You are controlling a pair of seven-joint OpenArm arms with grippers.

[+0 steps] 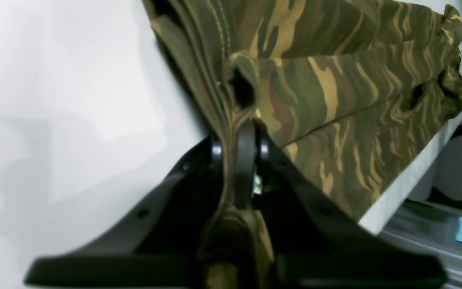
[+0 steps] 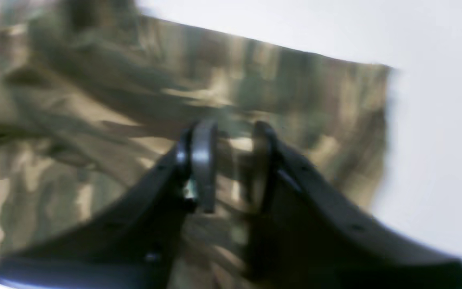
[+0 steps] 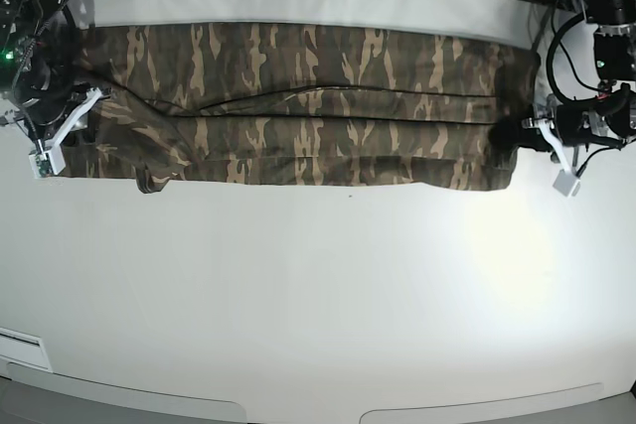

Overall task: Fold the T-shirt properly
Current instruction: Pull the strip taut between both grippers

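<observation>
1. The T-shirt (image 3: 318, 67) is lying between the two end effectors on the bench (image 3: 328, 295), forming a long strip; lengthwise folding looks partly done, while smoothing and bringing the ends in are probably remaining.
2. The left end effector (image 1: 235, 140) is pinching its edge; the right end effector (image 2: 235, 160) is standing slightly parted over the cloth.
3. I am counting one T-shirt, one bench, two end effectors.
</observation>
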